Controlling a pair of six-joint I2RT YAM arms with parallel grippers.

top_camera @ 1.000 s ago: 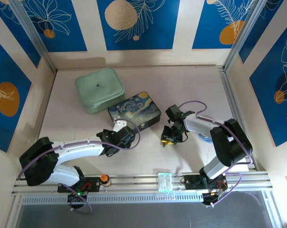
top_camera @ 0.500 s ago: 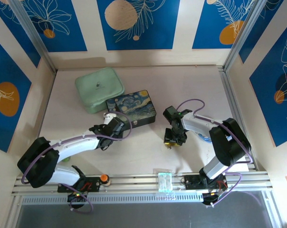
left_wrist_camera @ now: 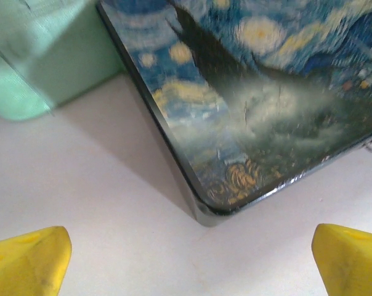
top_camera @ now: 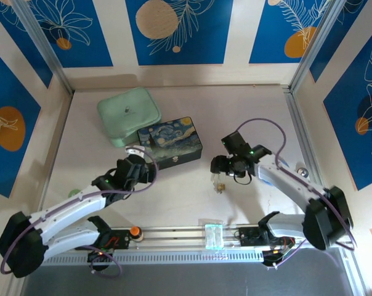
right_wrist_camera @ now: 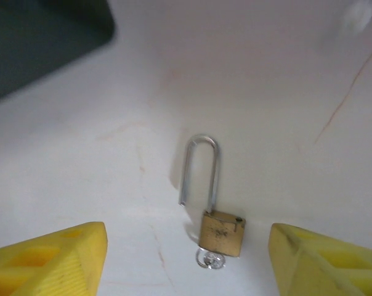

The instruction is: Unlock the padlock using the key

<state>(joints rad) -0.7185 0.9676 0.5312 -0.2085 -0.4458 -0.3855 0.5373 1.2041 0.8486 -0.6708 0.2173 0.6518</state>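
Lying flat on the worktop (top_camera: 173, 203) right of centre, toward the near edge, the padlock (top_camera: 219, 184) reads from above as a small gold speck, its detail illegible. Seen from the right wrist, the padlock (right_wrist_camera: 222, 233) is plain: brass body, shackle (right_wrist_camera: 201, 166) with one leg ending clear of the body, and the key (right_wrist_camera: 210, 259) touching the body's bottom end. Above it the right gripper (top_camera: 218, 168) hovers, yellow fingers (right_wrist_camera: 50, 262) spread wide to either side, holding nothing. At the box's (top_camera: 170, 142) near-left corner the left gripper (top_camera: 140, 165) is likewise wide open and empty; its wrist view gives that corner close up, with the pouch (left_wrist_camera: 38, 68) just beside the box's left side. Bare worktop surrounds the padlock on every side; the box is the closest obstacle and stands well apart.
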